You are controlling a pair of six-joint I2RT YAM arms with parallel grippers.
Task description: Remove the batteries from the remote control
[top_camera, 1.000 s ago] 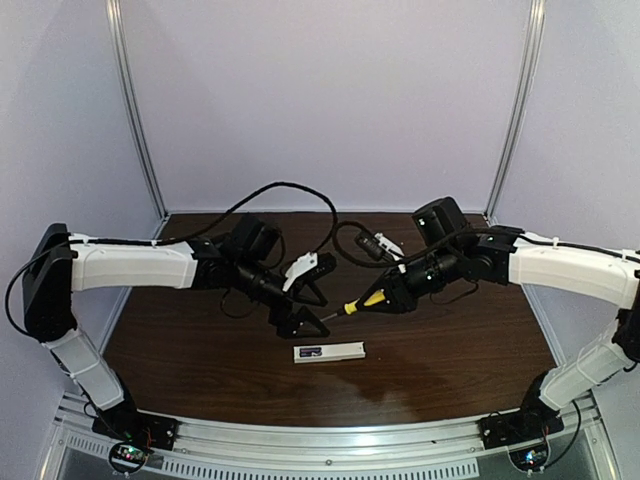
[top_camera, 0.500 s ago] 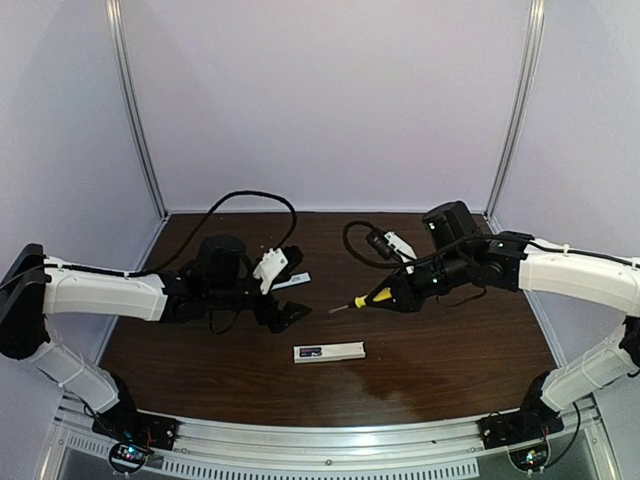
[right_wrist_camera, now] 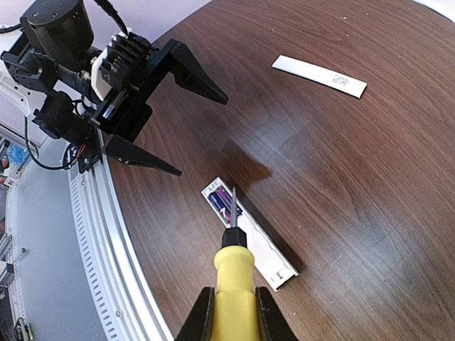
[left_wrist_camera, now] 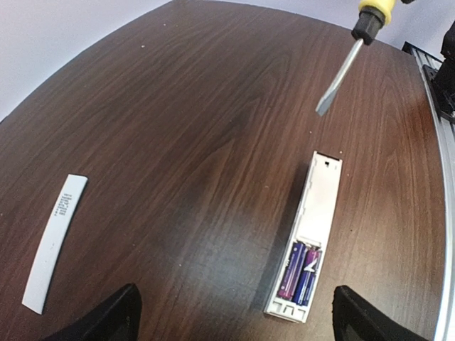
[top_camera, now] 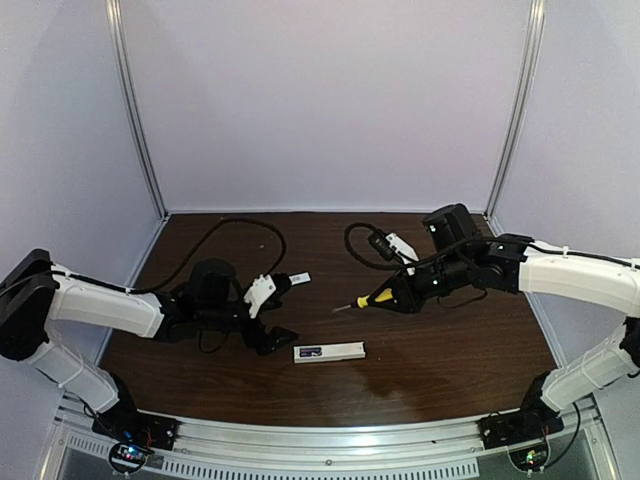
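A: Nearest us, lower middle of the overhead view: the slim white rectangular remote control point(top_camera: 330, 352) lies flat on the dark wooden worktop point(top_camera: 450, 360), its back open. Where are the cells?

B: Both small purple cylindrical batteries point(left_wrist_camera: 300, 271) sit side by side in the bay at one end, low right in the left wrist view. Neither is out yet

A: And the left pincer point(right_wrist_camera: 202, 136)?

B: Spread wide and grasping nothing, close to the left of the remote but not touching it. So nothing pins the remote down

A: That's my worry. Further back, the right pincer point(top_camera: 395, 295) is clenched on the yellow-handled flat-blade screwdriver point(top_camera: 372, 298). The blade is in the air, pointing down-left toward the remote

B: If the blade pries while the remote is loose, I reckon the whole bar skids or flips. A slip off a rounded cell could gouge the contacts, or a battery could spring out and roll toward the worktop's edge

A: Farthest, the thin flat white cover strip point(top_camera: 299, 278), up and left of the remote?

B: Well apart, out of the way
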